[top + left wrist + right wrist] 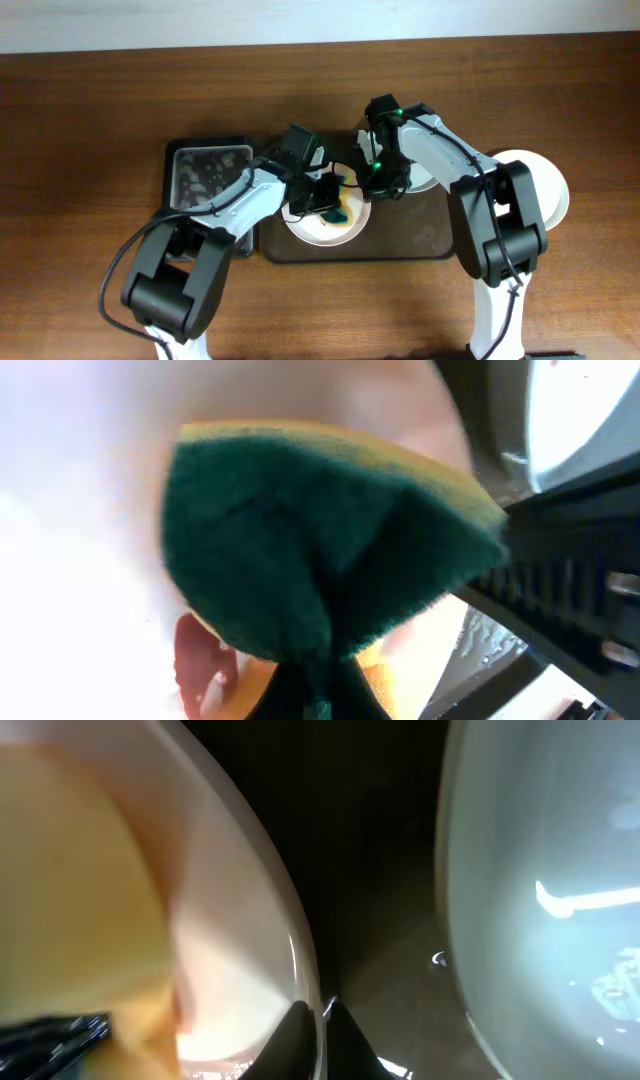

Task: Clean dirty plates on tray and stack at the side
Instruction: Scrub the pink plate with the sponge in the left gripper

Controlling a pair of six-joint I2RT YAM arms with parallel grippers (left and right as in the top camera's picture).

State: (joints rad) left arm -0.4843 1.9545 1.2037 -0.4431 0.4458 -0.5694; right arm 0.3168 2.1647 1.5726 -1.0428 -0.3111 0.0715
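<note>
The left gripper [322,193] clamps a sponge [320,560] directly on the centre-frame plate [322,230]; the right gripper [318,1018] pinches its right rim (steadying it, I'd guess).

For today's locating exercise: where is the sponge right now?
In the overhead view, the sponge rests on the plate at the left end of the tray, held by the left gripper.

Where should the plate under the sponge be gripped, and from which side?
By its thin rim on the right edge, coming from the right: the plate lies flat in the tray, and the sponge in the left gripper covers its middle. The right gripper pinches there.
</note>
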